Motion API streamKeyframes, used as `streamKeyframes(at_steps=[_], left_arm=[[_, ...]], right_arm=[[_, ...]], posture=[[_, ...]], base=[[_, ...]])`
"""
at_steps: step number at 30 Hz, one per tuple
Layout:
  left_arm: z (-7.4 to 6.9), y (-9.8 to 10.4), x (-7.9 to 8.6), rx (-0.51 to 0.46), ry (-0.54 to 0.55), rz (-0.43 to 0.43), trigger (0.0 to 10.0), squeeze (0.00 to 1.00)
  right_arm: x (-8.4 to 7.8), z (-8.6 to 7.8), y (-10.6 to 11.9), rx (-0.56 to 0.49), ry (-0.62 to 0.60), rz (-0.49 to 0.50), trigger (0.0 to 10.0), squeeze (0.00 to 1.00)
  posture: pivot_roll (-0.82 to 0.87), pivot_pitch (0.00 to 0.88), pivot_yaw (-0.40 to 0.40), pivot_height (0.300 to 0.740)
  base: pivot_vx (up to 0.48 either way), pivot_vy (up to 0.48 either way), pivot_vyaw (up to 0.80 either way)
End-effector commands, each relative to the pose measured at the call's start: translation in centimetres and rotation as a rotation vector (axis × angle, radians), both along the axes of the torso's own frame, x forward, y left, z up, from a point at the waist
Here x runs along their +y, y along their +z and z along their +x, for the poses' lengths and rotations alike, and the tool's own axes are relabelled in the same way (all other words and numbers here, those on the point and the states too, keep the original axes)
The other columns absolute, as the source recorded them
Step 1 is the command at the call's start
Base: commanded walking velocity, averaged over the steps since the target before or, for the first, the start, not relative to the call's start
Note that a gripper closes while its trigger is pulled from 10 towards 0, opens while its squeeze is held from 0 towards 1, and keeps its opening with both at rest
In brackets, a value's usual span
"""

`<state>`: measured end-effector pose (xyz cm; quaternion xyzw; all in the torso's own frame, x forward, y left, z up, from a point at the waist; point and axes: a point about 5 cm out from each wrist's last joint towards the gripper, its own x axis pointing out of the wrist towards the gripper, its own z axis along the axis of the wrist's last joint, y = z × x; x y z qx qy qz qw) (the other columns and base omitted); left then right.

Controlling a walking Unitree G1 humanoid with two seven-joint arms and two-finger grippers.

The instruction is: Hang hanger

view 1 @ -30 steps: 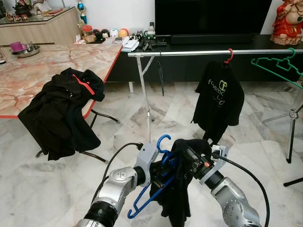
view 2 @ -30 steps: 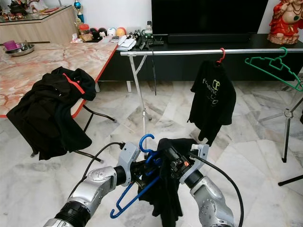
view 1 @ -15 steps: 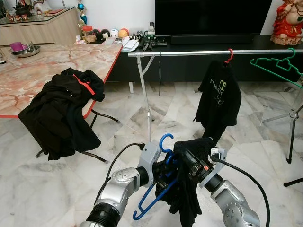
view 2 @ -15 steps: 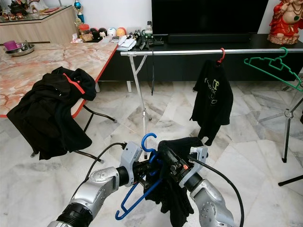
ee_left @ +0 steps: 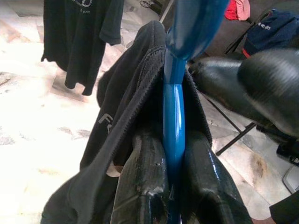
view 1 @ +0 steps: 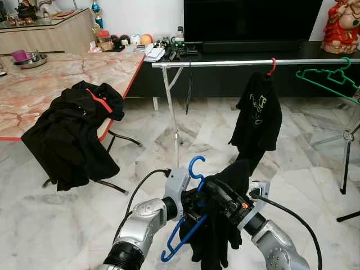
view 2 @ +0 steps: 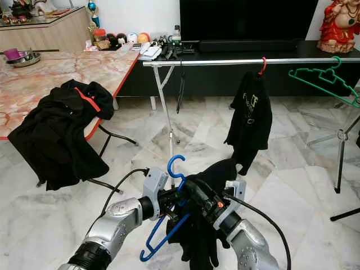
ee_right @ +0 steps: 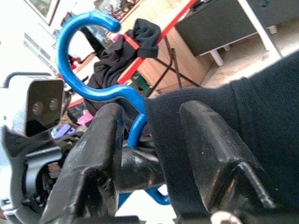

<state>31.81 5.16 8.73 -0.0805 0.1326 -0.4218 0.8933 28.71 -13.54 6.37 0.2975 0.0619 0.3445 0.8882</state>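
Observation:
A blue plastic hanger (view 1: pixel 194 169) stands hook-up in front of me, low in the eye views. My left gripper (view 1: pixel 196 200) is shut on its neck; in the left wrist view the blue hanger (ee_left: pixel 174 116) runs between both fingers (ee_left: pixel 140 186). A black garment (view 1: pixel 216 243) drapes over the hanger's right side and hangs down. My right gripper (view 1: pixel 218 196) is open at that garment (ee_right: pixel 252 116), just right of the hook (ee_right: pixel 79 32). The silver clothes rail (view 1: pixel 225 63) crosses farther ahead.
A black T-shirt (view 1: pixel 257 121) on a red hanger hangs on the rail, and a green hanger (view 1: pixel 329 79) is at its right end. A marble table (view 1: pixel 56 73) on the left carries a black jacket (view 1: pixel 73 132). A stand's leg (view 1: pixel 345 163) is on the right.
My right gripper has opened and moved slightly lower. The T-shirt on the rail has turned narrower. The left gripper has barely moved.

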Motion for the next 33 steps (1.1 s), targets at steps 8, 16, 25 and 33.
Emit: streamKeyframes(at_steps=[8,16,25,33], left_arm=[[0.4,0.7,0.4,-0.037,0.028,-0.018,10.0,0.00],[0.5,0.5,0.5,-0.033,0.047,-0.014,10.0,0.00],[0.6,-0.1,1.3,-0.035,0.068,0.041,10.0,0.00],[0.1,-1.1,2.1,-0.030,0.019,0.130,10.0,0.00]], right_arm=[[-1.9,-1.5,-0.3,0.016,-0.124,0.013,10.0,1.00],[-2.7,-2.9,-0.4,0.031,-0.123,-0.004,10.0,1.00],[-6.0,-1.8,1.1,-0.010,-0.376,-0.119,10.0,1.00],[-10.5,2.6,8.6,-0.207,-0.613,-0.171,10.0,0.00]], posture=[[0.03,0.039,0.017,0.740],[0.03,0.035,0.014,0.740],[0.02,0.012,0.021,0.740],[0.00,0.000,0.023,0.740]], base=[[0.000,0.000,0.00],[0.000,0.000,0.00],[0.000,0.000,0.00],[0.000,0.000,0.00]])
